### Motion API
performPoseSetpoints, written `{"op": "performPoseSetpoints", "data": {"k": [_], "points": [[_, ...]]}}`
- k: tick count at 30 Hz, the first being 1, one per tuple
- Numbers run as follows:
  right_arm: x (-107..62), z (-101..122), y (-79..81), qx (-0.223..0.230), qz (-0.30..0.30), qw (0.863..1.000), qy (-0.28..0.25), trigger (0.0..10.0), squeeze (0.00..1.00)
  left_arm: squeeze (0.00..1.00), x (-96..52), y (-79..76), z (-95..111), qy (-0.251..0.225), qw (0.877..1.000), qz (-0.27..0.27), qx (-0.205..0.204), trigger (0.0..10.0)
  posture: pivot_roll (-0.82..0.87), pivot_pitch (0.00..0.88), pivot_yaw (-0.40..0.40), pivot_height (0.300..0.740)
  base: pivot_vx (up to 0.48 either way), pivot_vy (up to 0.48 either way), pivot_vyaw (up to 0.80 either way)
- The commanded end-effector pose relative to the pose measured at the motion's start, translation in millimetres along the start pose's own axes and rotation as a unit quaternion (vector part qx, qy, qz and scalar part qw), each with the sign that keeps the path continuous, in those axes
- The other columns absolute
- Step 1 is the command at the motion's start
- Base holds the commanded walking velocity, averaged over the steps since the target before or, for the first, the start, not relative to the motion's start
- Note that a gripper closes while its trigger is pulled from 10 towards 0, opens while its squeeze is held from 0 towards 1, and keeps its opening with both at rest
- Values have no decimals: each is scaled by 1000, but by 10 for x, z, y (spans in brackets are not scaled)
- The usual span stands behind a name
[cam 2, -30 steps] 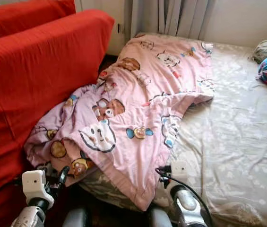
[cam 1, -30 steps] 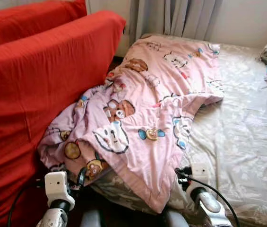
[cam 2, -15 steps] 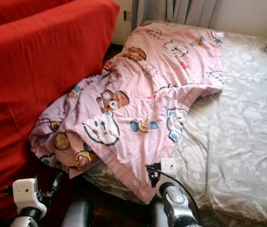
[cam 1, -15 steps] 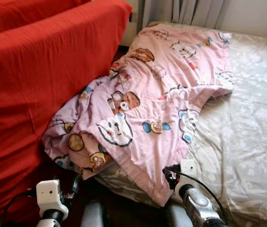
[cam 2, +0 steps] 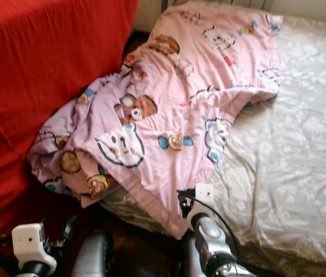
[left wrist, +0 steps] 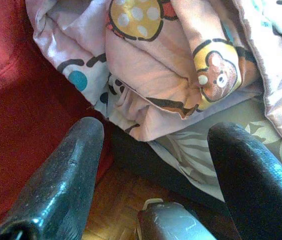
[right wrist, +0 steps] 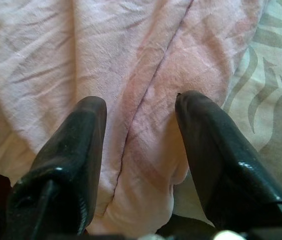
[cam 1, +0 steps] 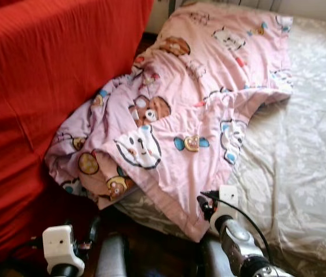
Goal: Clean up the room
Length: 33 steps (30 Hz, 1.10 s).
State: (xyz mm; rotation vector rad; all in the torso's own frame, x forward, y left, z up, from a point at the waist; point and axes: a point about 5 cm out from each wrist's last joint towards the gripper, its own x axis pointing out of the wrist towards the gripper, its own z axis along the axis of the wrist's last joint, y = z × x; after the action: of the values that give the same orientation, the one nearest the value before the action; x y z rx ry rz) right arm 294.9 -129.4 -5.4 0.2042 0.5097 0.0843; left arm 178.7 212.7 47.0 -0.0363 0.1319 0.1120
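Beside the red sofa (cam 1: 41,86), both grippers gape empty, right gripper (right wrist: 141,150) poised over the pink blanket's (cam 1: 191,98) bunched corner, left gripper (left wrist: 153,165) higher nearby.

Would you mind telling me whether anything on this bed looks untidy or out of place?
Yes: the pink cartoon-print blanket lies crumpled and askew on the bed, bunched against the red sofa, with one corner hanging over the mattress edge. The right gripper is open over that corner.

Bed (cam 1: 301,173) cut off at right; blanket (cam 1: 180,133) hides mattress corner.
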Motion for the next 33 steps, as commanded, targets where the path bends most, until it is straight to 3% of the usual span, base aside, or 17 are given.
{"op": "performPoseSetpoints", "data": {"k": [1,33], "points": [[-34,-91,-51,2,-15,1000,12,10000,0,0,-62,1,-36,18,1000,3,3,10000,175,283,-63,606,0,0,0],[-84,-223,-112,13,-31,999,32,10000,0,0,-56,29,-123,41,999,2,13,10000,180,278,-60,606,0,0,0]]}}
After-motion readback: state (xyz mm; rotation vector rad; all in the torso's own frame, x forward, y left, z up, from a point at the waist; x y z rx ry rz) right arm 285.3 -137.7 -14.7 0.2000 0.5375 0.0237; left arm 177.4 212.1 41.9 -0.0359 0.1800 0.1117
